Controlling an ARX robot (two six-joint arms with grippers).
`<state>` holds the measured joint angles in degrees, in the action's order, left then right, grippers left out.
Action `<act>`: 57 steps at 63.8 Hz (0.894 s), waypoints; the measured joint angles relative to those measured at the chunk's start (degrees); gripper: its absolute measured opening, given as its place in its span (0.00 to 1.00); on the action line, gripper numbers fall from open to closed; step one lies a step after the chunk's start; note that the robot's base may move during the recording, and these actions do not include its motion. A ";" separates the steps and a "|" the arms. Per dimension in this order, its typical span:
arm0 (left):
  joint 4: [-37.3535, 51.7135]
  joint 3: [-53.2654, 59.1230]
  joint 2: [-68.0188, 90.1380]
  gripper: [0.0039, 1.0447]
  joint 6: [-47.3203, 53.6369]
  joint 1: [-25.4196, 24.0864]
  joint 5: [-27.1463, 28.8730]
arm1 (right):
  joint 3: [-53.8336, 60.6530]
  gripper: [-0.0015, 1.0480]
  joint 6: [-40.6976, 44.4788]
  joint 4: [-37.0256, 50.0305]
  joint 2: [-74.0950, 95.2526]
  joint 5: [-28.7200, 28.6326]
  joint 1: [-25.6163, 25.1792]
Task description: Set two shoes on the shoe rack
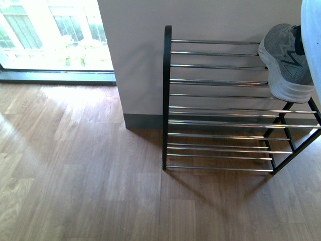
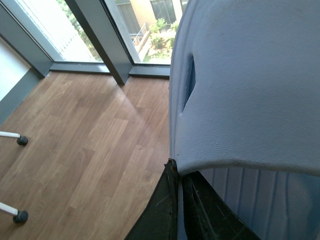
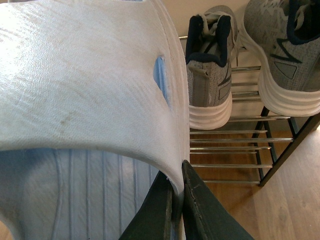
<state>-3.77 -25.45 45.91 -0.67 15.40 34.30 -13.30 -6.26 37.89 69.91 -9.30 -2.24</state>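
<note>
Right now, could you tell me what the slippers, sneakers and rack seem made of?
The slippers look like matte, finely grained foam or rubber. The sneakers show grey knit uppers and white rubbery soles. The rack seems black-painted metal with mirror-shiny, probably chromed rods.

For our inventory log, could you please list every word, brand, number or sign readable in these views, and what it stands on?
No readable text in any view.
Sneakers: only zigzag side marks, no letters.
Left slipper, right slipper: plain, no print.
Rack: no label visible.
</note>
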 joint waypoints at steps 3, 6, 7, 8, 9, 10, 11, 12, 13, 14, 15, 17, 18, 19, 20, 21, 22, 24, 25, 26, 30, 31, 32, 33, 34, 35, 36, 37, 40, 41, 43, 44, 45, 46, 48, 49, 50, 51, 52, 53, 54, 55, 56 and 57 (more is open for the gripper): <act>0.00 0.00 0.00 0.01 0.00 0.00 0.00 | 0.68 0.02 0.52 8.13 2.51 0.20 0.87; 0.00 0.00 -0.02 0.01 0.00 -0.02 0.02 | -0.09 0.02 0.50 11.82 4.24 1.29 2.19; 0.00 0.00 -0.02 0.01 0.00 0.00 0.00 | -1.03 0.02 0.48 11.91 4.92 1.62 2.99; 0.00 0.00 -0.02 0.01 0.00 0.00 -0.02 | -1.55 0.02 0.46 11.76 5.22 1.99 3.43; 0.00 0.00 -0.02 0.01 0.00 0.00 -0.04 | -2.12 0.02 0.44 11.50 5.55 2.27 3.85; 0.00 0.00 -0.02 0.01 0.00 0.00 -0.02 | -3.41 0.02 0.35 10.64 6.19 2.80 4.74; 0.00 0.00 -0.02 0.01 0.00 0.00 -0.02 | -4.15 0.02 0.22 10.10 6.51 3.19 5.20; 0.00 0.00 -0.02 0.01 0.00 0.00 -0.02 | -5.64 0.02 0.04 9.07 7.32 3.87 6.14; 0.00 0.00 -0.02 0.01 0.00 0.00 -0.04 | -6.45 0.02 -0.02 8.61 7.76 4.04 6.62; 0.00 0.00 -0.02 0.01 0.00 0.00 -0.02 | -8.07 0.02 -0.13 7.76 8.79 5.03 7.58; 0.00 0.00 -0.02 0.01 0.00 0.00 0.00 | -8.92 0.02 -0.24 7.32 9.38 5.44 8.07; 0.00 0.00 -0.02 0.01 0.00 0.00 0.00 | -11.58 0.02 -0.59 5.86 11.23 6.73 9.44; 0.00 0.00 -0.02 0.01 0.00 0.00 0.00 | -12.52 0.02 -0.72 5.38 11.91 7.13 9.90; 0.00 0.00 -0.04 0.01 0.00 0.00 0.00 | -14.34 0.02 -0.90 4.48 13.25 7.98 10.78; 0.00 0.00 -0.02 0.01 0.00 0.00 0.00 | -15.28 0.02 -1.11 4.13 13.94 8.41 11.21; 0.00 0.00 -0.02 0.01 0.00 0.00 0.00 | -16.11 0.02 -1.16 3.85 14.64 8.83 11.63; 0.00 0.00 -0.02 0.01 0.00 0.00 0.00 | -17.90 0.02 -1.36 3.39 16.13 9.84 12.50; 0.00 0.00 -0.02 0.01 0.00 0.00 -0.02 | -20.68 0.02 -1.70 2.49 18.43 11.17 13.73; 0.00 0.00 -0.02 0.01 0.00 0.00 0.00 | -22.53 0.02 -1.88 1.68 19.96 11.89 14.47; 0.00 0.00 -0.02 0.01 0.00 0.00 -0.02 | -23.50 0.02 -1.95 1.22 20.70 12.26 14.82; 0.00 0.00 -0.02 0.01 0.00 0.00 0.00 | -29.14 0.02 -2.05 -1.68 25.24 14.75 16.66; 0.00 0.00 -0.02 0.01 0.00 0.00 0.00 | -30.03 0.02 -2.03 -2.16 26.01 15.17 16.94; 0.00 0.00 -0.02 0.01 0.00 0.00 0.00 | -30.91 0.02 -2.03 -2.62 26.73 15.54 17.18; 0.00 0.00 -0.02 0.01 0.00 0.00 -0.02 | -32.81 0.02 -1.90 -3.67 28.37 16.31 17.68; 0.00 0.00 -0.02 0.01 0.00 0.00 0.00 | -33.68 0.02 -1.86 -4.15 29.14 16.68 17.90; 0.00 0.00 -0.02 0.01 0.00 0.00 -0.02 | -34.60 0.02 -1.64 -4.63 29.88 17.11 18.10; 0.00 0.00 -0.02 0.01 0.00 0.00 -0.02 | -36.33 0.02 -1.38 -5.55 31.43 17.99 18.49; 0.00 0.00 -0.02 0.01 0.00 0.00 -0.02 | -37.18 0.02 -1.20 -5.99 32.22 18.43 18.69; 0.00 0.00 -0.02 0.01 0.00 0.00 0.00 | -40.59 0.02 -0.55 -8.26 35.26 19.67 19.21; 0.00 0.00 -0.02 0.01 0.00 0.00 0.00 | -42.25 0.02 -0.13 -9.44 36.79 20.28 19.37; 0.00 0.00 -0.02 0.01 0.00 0.00 -0.02 | -43.80 0.02 0.15 -10.43 38.23 21.05 19.56; 0.00 0.00 -0.02 0.01 0.00 0.00 -0.02 | -45.20 0.02 0.70 -11.08 39.58 21.90 19.67; 0.00 0.00 -0.02 0.01 0.00 0.00 0.00 | -45.86 0.02 1.11 -11.39 40.28 22.25 19.78; 0.00 0.00 -0.02 0.01 0.00 0.00 0.00 | -47.12 0.02 1.29 -12.09 41.62 22.60 19.80; 0.00 0.00 -0.02 0.01 0.00 0.00 0.00 | -48.46 0.02 1.29 -13.11 42.86 22.86 19.78; 0.00 0.00 -0.02 0.01 0.00 0.00 -0.02 | -49.70 0.02 1.29 -14.21 44.06 23.30 19.74; 0.00 0.00 -0.02 0.01 0.00 0.00 0.00 | -50.29 0.02 1.33 -14.60 44.65 23.56 19.71; 0.00 0.00 -0.02 0.01 0.00 0.00 0.00 | -50.84 0.02 1.38 -14.86 45.24 23.74 19.67; 0.00 0.00 -0.02 0.01 0.00 0.00 0.00 | -51.82 0.02 1.62 -15.17 46.34 24.70 19.58; 0.00 0.00 -0.02 0.01 0.00 0.00 0.00 | -52.28 0.02 1.79 -15.28 46.88 25.03 19.52; 0.00 0.00 -0.02 0.01 0.00 0.00 0.00 | -52.76 0.02 1.81 -15.43 47.39 25.24 19.45; 0.00 0.00 -0.02 0.01 0.00 0.00 0.00 | -53.75 0.02 1.84 -15.87 48.43 25.62 19.28; 0.00 0.00 -0.02 0.01 0.00 0.00 0.00 | -54.25 0.02 1.84 -16.11 48.94 25.83 19.17; 0.00 0.00 -0.02 0.01 0.00 0.00 0.00 | -55.19 0.02 1.95 -16.57 49.88 26.23 18.97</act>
<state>-3.77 -25.45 45.89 -0.67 15.40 34.30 -68.49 -4.32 21.32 119.79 16.93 16.73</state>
